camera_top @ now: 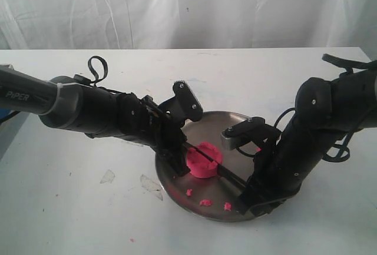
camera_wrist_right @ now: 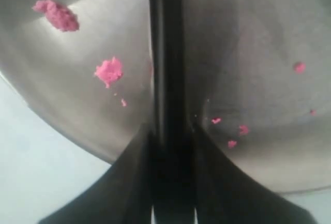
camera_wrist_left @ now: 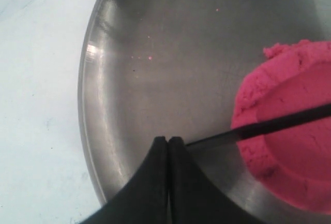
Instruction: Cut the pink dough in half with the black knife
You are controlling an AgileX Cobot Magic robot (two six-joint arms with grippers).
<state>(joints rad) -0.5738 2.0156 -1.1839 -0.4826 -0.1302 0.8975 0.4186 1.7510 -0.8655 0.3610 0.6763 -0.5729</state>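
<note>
The pink dough (camera_top: 204,161) (camera_wrist_left: 289,146) is one round puck on the round metal plate (camera_top: 235,125) (camera_wrist_left: 155,53) (camera_wrist_right: 248,38). The black knife (camera_top: 232,176) (camera_wrist_left: 269,125) (camera_wrist_right: 165,53) lies across the dough's top, its blade reaching from one side of the puck to the other. My right gripper (camera_top: 247,199) (camera_wrist_right: 168,131) is shut on the knife's handle at the plate's near right rim. My left gripper (camera_top: 179,164) (camera_wrist_left: 168,140) is shut with nothing between its fingers. It hangs just left of the dough, and the blade's tip ends beside one finger.
Small pink crumbs (camera_top: 206,202) (camera_wrist_right: 108,71) lie on the plate's near part. Two clear plastic scraps (camera_top: 108,176) lie on the white table (camera_top: 70,219) left of the plate. A white curtain hangs behind the table.
</note>
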